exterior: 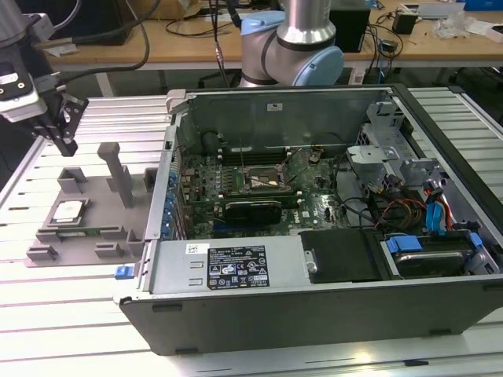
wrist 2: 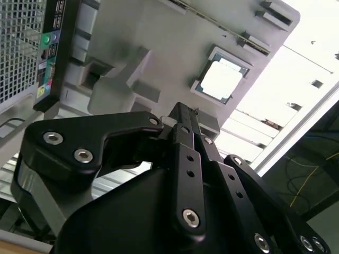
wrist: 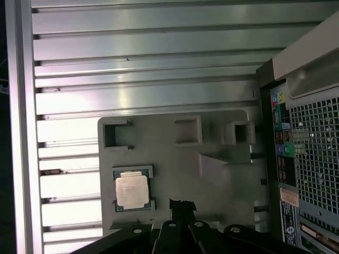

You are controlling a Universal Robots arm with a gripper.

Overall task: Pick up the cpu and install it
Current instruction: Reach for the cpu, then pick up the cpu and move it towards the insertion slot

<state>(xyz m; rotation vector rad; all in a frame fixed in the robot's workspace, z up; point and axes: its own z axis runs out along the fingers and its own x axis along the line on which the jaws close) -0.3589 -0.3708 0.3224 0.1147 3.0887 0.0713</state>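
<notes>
**Exterior view:** A grey plastic tray [exterior: 118,228] with upright posts lies on a ribbed metal table [exterior: 63,314]. It is at the exterior view's left of an open computer case [exterior: 330,306]. A shallow square pocket in the tray holds the chip [exterior: 67,210], which is small and flat with a shiny silver top. The black claw [exterior: 67,144] hangs above the tray, apart from the chip, its fingers drawn together with nothing between them. Inside the case, a green circuit board [exterior: 204,212] carries a dark square socket [exterior: 263,181].

**Second wrist view:** The claw [wrist 2: 184,112] is black metal studded with screws, and its fingers meet in a narrow tip. Beyond the tip, the chip [wrist 2: 222,79] rests in its pocket in the tray [wrist 2: 132,26], clear of the claw. The case [wrist 2: 21,47] shows a perforated back panel beside the tray.

**First wrist view:** The chip [wrist: 131,190] is square and pale silver with a green rim, and it lies in its tray [wrist: 175,159] pocket. The claw [wrist: 181,205] is near the chip and does not touch it. The slatted table [wrist: 132,63] and the mesh-backed case [wrist: 312,132] flank the tray.
</notes>
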